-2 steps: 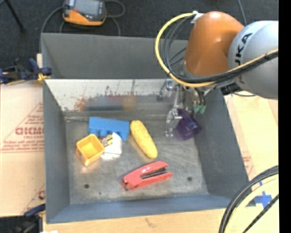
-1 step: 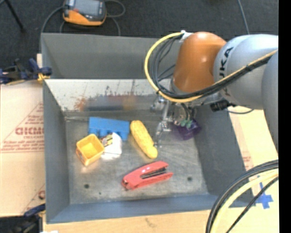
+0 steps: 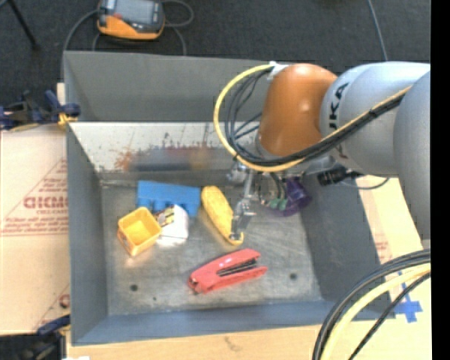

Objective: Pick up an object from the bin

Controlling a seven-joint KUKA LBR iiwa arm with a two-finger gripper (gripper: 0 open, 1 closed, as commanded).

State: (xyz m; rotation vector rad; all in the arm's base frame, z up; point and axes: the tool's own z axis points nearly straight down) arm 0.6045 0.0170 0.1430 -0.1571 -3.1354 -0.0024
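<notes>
Yellow corn-shaped toy (image 3: 217,210): the gripper (image 3: 240,226) is set at its right end (jaw state cannot be told), likely for grasping.

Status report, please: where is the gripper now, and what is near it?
Gripper low at lower end of yellow corn-shaped toy, bin middle. Hold not confirmed. Red stapler-like tool in front, purple thing to the right, both apart from the toy.

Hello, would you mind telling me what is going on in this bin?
The arm reaches in from the right, its gripper down at the right edge of a yellow corn cob in the middle of the bin. Whether it grips it is unclear. A red stapler-like tool lies in front; a blue block, yellow cup and white piece sit left.
</notes>
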